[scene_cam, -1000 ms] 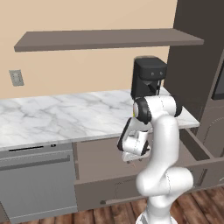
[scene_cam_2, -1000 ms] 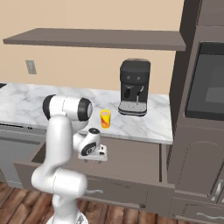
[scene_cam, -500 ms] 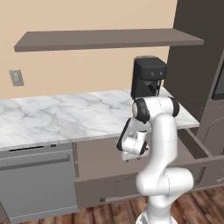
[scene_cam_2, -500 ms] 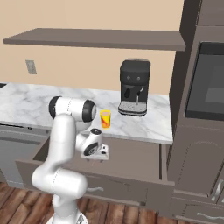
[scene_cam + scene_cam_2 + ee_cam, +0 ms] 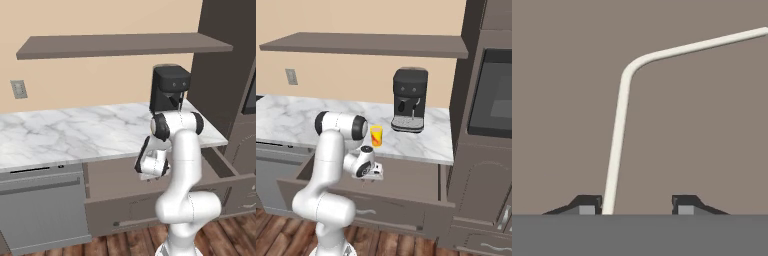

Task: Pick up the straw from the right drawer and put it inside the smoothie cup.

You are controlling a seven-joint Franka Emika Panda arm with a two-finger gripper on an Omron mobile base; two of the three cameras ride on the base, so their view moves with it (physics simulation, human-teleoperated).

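Down in the right drawer [image 5: 421,182], the gripper [image 5: 636,204] has half-closed around the straw [image 5: 619,130], not yet clamped.

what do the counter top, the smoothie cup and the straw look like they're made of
Counter top: polished marble by its look, white with grey veining.
Smoothie cup: probably smooth plastic, flat yellow-orange with a red mark.
Straw: likely matte plastic, a thin pale tube with a smooth bend.

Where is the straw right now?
In the hand view the straw lies on the floor of the right drawer, its shaft running between the fingertips of the gripper, close against the left one, its bent end angling right.
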